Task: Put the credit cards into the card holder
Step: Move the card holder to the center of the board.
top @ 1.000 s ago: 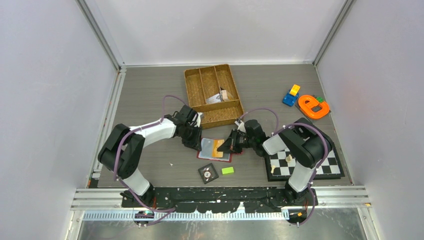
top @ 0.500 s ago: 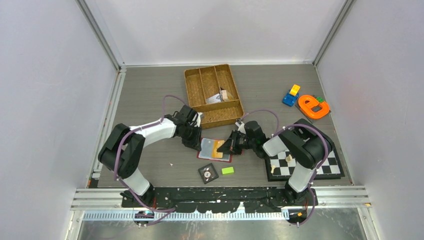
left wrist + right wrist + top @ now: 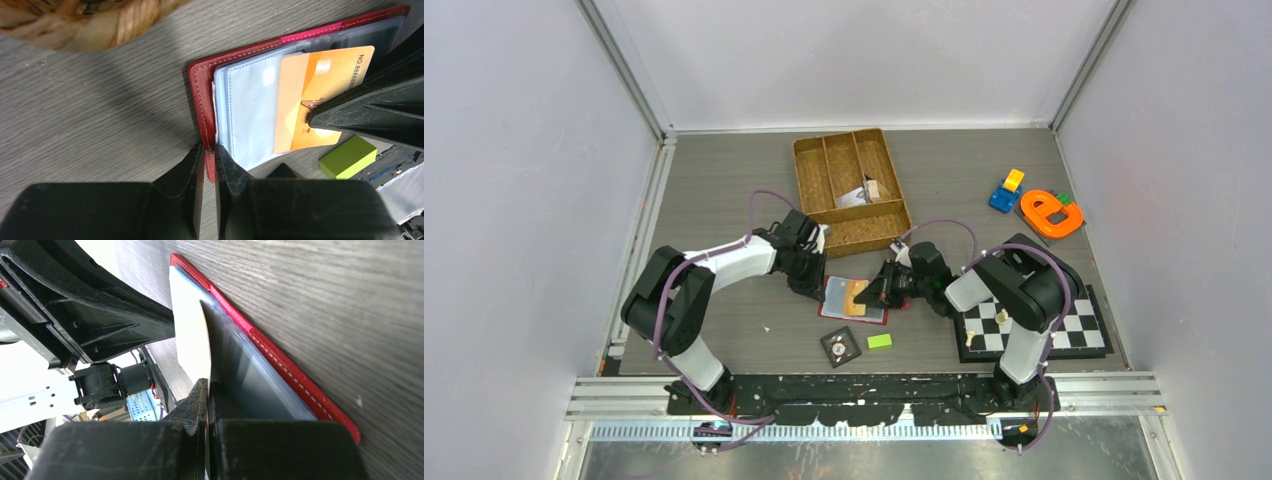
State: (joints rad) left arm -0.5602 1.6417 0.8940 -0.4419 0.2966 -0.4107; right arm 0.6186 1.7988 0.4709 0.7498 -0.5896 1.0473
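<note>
The card holder (image 3: 836, 308) lies open on the table, a red wallet with clear blue-grey sleeves (image 3: 250, 105). My left gripper (image 3: 209, 150) is shut on its red cover edge (image 3: 200, 95) at the near-left corner. A tan-orange credit card (image 3: 330, 75) sits partly inside a sleeve, its left part pale behind the plastic. My right gripper (image 3: 208, 385) is shut on the card's right end (image 3: 190, 340), low over the holder's red border (image 3: 295, 375). In the top view the two grippers (image 3: 816, 290) (image 3: 877, 295) face each other across the wallet.
A woven brown divided tray (image 3: 849, 190) stands just behind the wallet. A black tile with a dial (image 3: 840, 346) and a small green block (image 3: 880, 341) lie in front. A chessboard (image 3: 1034, 325) is at the right, toys (image 3: 1049, 213) at the far right.
The right gripper has shifted a little to the left with the orange card, sliding it further into the sleeve. The left jaws have closed tighter on the red cover.
</note>
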